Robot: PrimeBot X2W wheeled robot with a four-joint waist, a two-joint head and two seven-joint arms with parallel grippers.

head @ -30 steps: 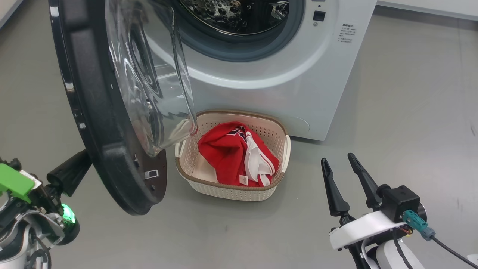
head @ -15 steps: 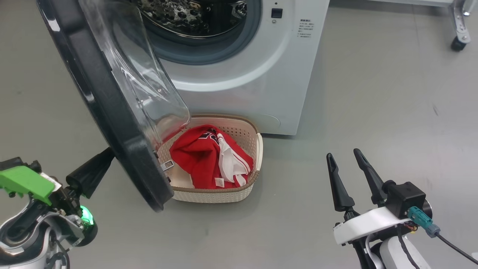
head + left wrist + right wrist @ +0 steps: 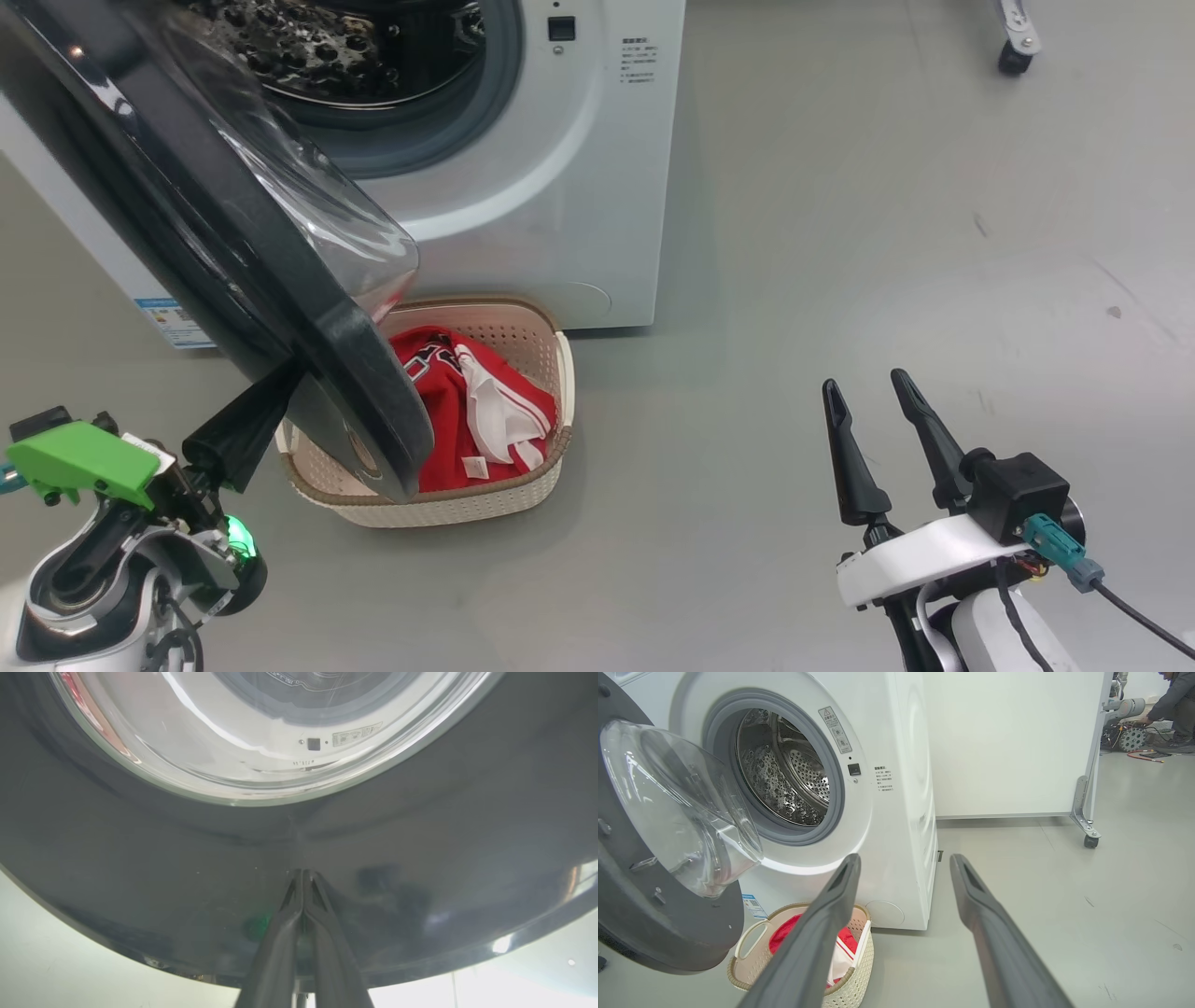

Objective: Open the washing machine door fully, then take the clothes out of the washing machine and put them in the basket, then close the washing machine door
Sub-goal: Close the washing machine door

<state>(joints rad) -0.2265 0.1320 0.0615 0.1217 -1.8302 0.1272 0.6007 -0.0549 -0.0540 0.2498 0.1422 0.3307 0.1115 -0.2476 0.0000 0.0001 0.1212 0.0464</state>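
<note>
The washing machine stands at the upper left, and its steel drum looks bare inside. The washing machine door hangs partly swung over the basket. My left gripper is shut, with its tips pressed on the door's glossy black outer rim just below the glass. The red and white clothes lie in the basket, partly hidden by the door. My right gripper is open and holds nothing, high over the floor to the right. In the right wrist view, that gripper points at the machine's front corner.
Bare grey floor spreads to the right of the machine. A white panel on a wheeled frame, caster, stands behind and to the right. A person crouches far off at the back right.
The camera has turned, shifting the whole picture left. The door has swung closer to the machine's opening, with my shut left gripper still against its outer face. The right gripper has moved and turned a little.
</note>
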